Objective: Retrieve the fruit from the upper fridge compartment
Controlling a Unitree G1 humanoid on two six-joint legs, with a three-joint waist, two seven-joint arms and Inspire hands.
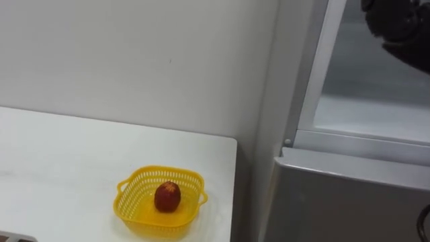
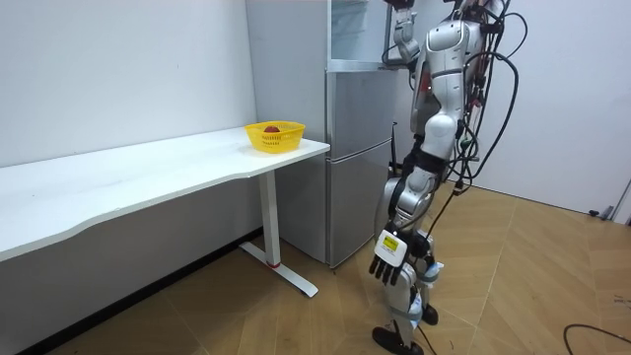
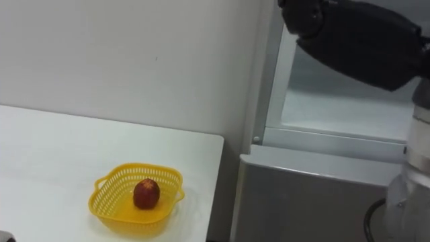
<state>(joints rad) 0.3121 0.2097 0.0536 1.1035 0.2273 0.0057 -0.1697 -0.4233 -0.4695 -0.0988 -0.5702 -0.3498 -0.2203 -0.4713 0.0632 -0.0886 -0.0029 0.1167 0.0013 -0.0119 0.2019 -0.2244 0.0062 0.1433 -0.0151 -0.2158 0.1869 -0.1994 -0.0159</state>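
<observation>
Right hand (image 2: 402,6) up at open fridge (image 1: 349,195)

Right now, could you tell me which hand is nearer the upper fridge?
The right. The right hand is held high at the upper fridge; the left hand hangs low beside the leg.

The worktop (image 1: 54,154) stands against the wall (image 1: 134,60). A basket (image 1: 144,173) sits on it near its right end, and an apple (image 1: 167,197) lies in the middle of the basket. The fridge (image 1: 349,195) stands just beside that right end, also against the wall. Its upper compartment (image 1: 376,114) is open, above the closed lower door (image 1: 336,208). The robot stands before the fridge, right arm raised to the upper compartment. The left robot hand (image 2: 389,258) hangs low beside its leg.
</observation>
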